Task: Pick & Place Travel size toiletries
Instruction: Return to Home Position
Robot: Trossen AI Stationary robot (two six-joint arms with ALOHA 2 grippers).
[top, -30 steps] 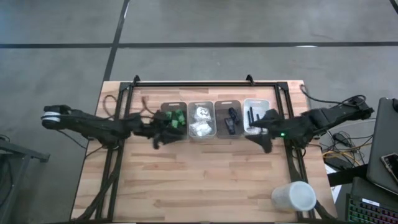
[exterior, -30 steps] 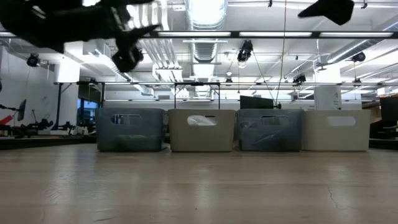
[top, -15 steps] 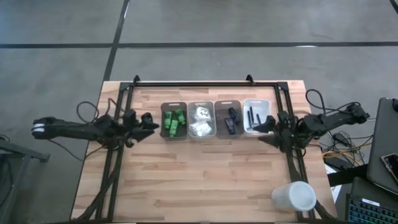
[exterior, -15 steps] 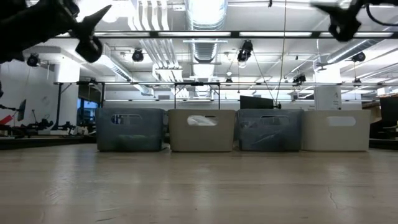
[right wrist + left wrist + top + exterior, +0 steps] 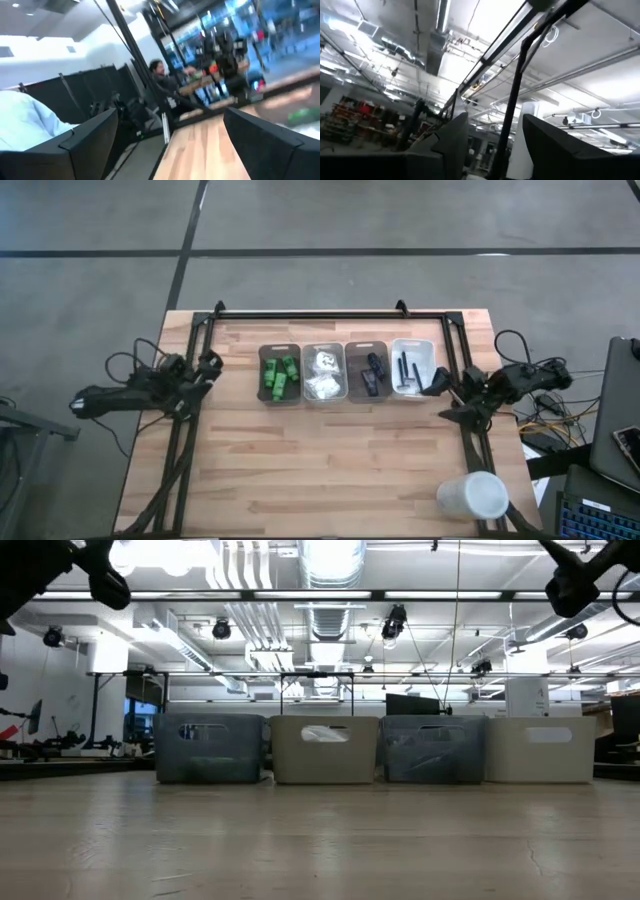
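Left gripper [image 5: 208, 364] sits mid-left in the high view, fingers apart, holding nothing. Just above centre there's a row of four boxy see-through plastic bins [image 5: 345, 372] on the planked wood table [image 5: 330, 460]. They hold glossy green bottles [image 5: 280, 375], soft white cotton packs [image 5: 322, 375] in clear film, flat black packets [image 5: 368, 372] and thin dark sticks [image 5: 405, 368]. Right gripper [image 5: 447, 395] is mid-right, also spread and empty. Everything looks sorted, so I'd call this the park-the-arms step. Next, both arms need to fold home clear of the black frame rails [image 5: 330, 314].
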